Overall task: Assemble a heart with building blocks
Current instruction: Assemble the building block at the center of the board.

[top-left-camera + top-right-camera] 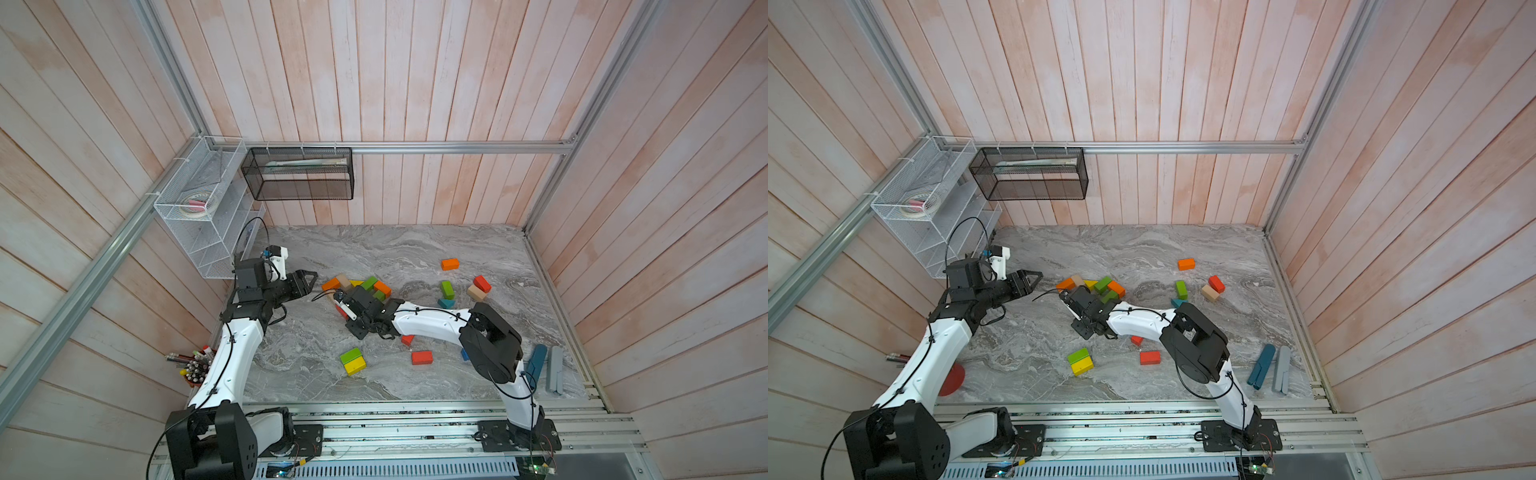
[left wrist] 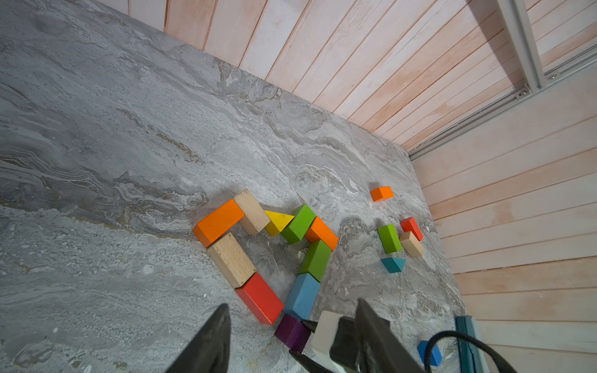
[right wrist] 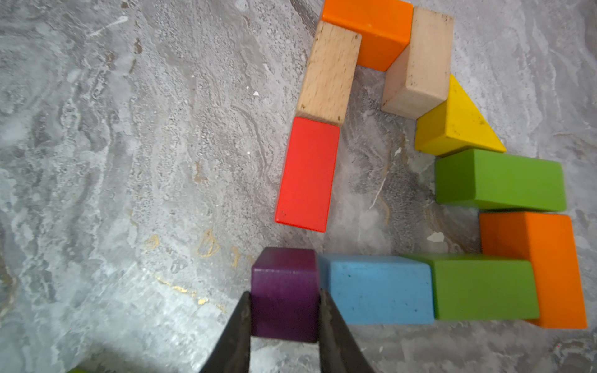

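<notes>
My right gripper (image 3: 285, 294) is shut on a purple cube (image 3: 284, 290), held low at the end of a blue brick (image 3: 374, 287). The cube sits at the open point of a ring of building blocks: red (image 3: 307, 174), tan (image 3: 329, 71), orange (image 3: 371, 29), tan (image 3: 423, 58), yellow wedge (image 3: 452, 126), green (image 3: 504, 177), orange (image 3: 542, 268), green (image 3: 478, 284). My left gripper (image 1: 309, 278) hangs open and empty to the left of the ring, above the table. In the left wrist view the purple cube (image 2: 292, 332) lies between its fingers (image 2: 223, 323).
Loose blocks lie around: orange (image 1: 450, 264), red (image 1: 482, 283), tan (image 1: 476, 293), green (image 1: 447, 289) and a teal wedge (image 1: 445, 303) to the right; green beside yellow (image 1: 352, 360) and red (image 1: 422, 357) in front. Dark-blue (image 1: 536, 361) and grey bars (image 1: 555, 368) lie front right. A pen cup (image 1: 193, 368) stands front left.
</notes>
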You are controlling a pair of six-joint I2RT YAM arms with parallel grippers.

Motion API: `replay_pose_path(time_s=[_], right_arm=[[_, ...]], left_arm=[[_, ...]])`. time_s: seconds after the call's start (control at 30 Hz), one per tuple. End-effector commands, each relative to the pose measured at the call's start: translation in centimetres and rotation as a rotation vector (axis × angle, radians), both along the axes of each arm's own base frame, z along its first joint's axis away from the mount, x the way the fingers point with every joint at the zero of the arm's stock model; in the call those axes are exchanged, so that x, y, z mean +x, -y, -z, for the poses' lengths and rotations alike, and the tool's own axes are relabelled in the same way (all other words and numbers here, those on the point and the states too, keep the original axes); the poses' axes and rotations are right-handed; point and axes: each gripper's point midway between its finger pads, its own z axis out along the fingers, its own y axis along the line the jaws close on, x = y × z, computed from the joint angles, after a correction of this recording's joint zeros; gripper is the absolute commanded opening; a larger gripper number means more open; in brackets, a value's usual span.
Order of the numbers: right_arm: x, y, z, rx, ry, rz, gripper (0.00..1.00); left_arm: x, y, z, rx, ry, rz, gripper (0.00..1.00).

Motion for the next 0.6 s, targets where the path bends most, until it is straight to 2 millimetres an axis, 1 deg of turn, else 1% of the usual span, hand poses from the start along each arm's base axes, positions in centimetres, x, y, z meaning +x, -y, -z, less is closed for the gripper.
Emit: replay_pose_path(time_s=[0.0,0.23,0.33,0.57], right_arm=[[0.9,0.2,0.4,-0.030,0.019,0.010,0.23],[1.5,0.1,0.9,-0.047,0.033,0.018,0.24],[1.6,-0.1,1.0,-0.042,0.035,0.019,0.26],[1.8,-0.2,1.4,-0.050,0.043,0.022,0.28]], left_arm=[[0.0,0.0,0.3,-0.013,0.000,0.008,0.62],[0.0,0.1,0.3,-0.015,0.000,0.011,0.62],[0.1,0.1,0.4,-0.017,-0.001,0.012,0.62],[0.0,0.2,0.4,-0.022,-0.003,0.018,0.62]])
